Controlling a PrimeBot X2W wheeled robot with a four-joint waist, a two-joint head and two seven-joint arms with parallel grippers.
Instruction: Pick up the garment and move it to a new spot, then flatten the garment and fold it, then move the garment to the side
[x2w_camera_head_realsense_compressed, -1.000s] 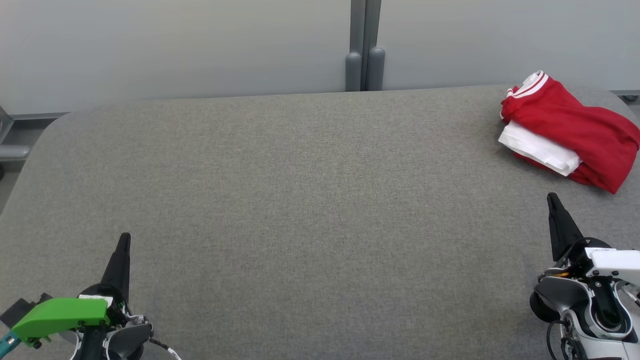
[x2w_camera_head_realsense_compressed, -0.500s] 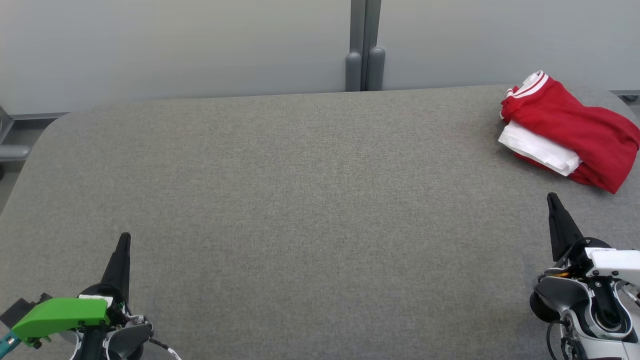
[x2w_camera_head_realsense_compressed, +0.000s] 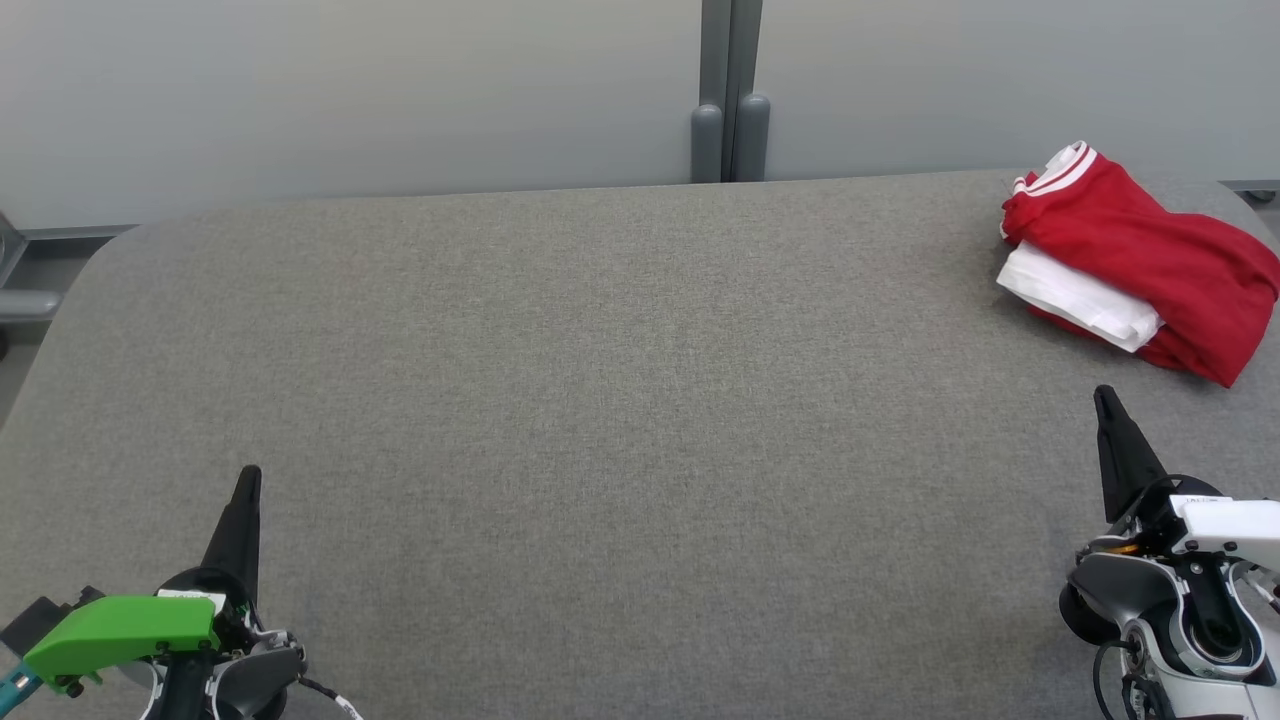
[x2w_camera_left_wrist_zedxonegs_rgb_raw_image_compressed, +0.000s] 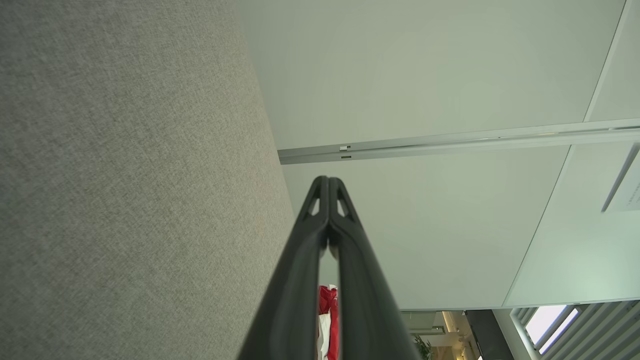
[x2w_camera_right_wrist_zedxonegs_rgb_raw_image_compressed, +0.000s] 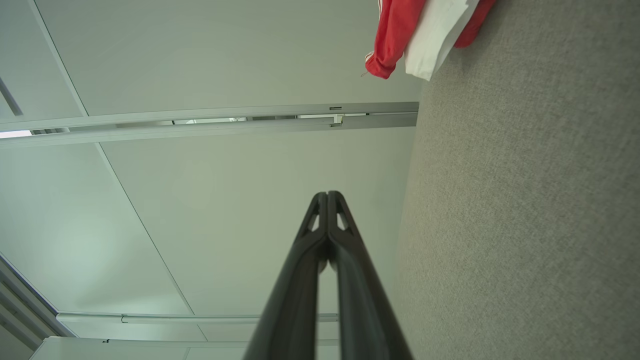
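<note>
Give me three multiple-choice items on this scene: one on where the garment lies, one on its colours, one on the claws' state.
1. Where on the table does the garment lie?
A. far right corner
B. near left corner
C. centre

2. Which colours does the garment show?
A. blue, yellow
B. red, white
C. green, black

3. How do the left claw and right claw stand?
A. both open
B. one holds the garment
C. both shut, empty

Answers: 1A, at the head view's upper right; 2B, red body, white fold; 3C, tips meet, nothing between them.
</note>
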